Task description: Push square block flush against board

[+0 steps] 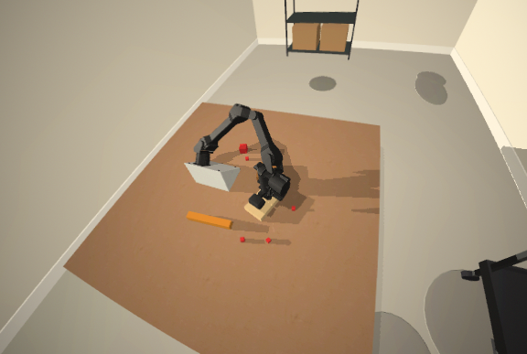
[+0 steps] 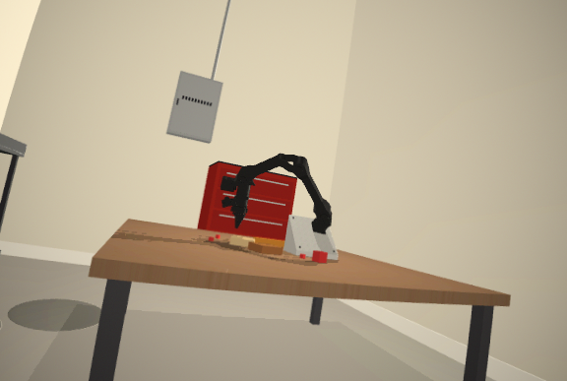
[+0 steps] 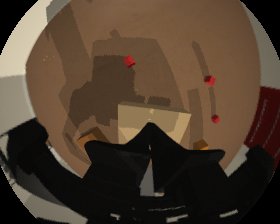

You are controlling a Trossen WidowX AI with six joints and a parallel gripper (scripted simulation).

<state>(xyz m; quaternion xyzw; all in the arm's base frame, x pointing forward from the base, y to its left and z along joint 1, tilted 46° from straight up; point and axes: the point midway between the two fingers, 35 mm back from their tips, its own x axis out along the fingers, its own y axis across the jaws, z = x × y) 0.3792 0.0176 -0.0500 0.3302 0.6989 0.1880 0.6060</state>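
Its pincer (image 1: 266, 196) (image 2: 238, 225) (image 3: 149, 125) closed and empty, the arm hovers above the pale board (image 1: 256, 211) (image 2: 240, 241) (image 3: 153, 119), near the orange-brown block (image 1: 258, 178) (image 2: 266, 248) (image 3: 87, 138), apparently positioning for a push that calls for lowering beside one piece.

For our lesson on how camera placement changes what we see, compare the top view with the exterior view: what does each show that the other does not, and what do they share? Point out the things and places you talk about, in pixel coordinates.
Only the top view: a shelf rack (image 1: 321, 17) holding two cardboard-coloured boxes.

Only the exterior view: a red drawer cabinet (image 2: 209, 202) and a grey wall panel (image 2: 195, 115).

Both: the black arm (image 1: 265, 134) (image 2: 310, 177), its gripper (image 2: 238, 225) above the table (image 1: 320, 279) (image 2: 305, 285), the white wedge-shaped piece (image 1: 211, 177) (image 2: 298, 238), the pale block (image 1: 261, 211) (image 2: 241, 240) and small red cubes.
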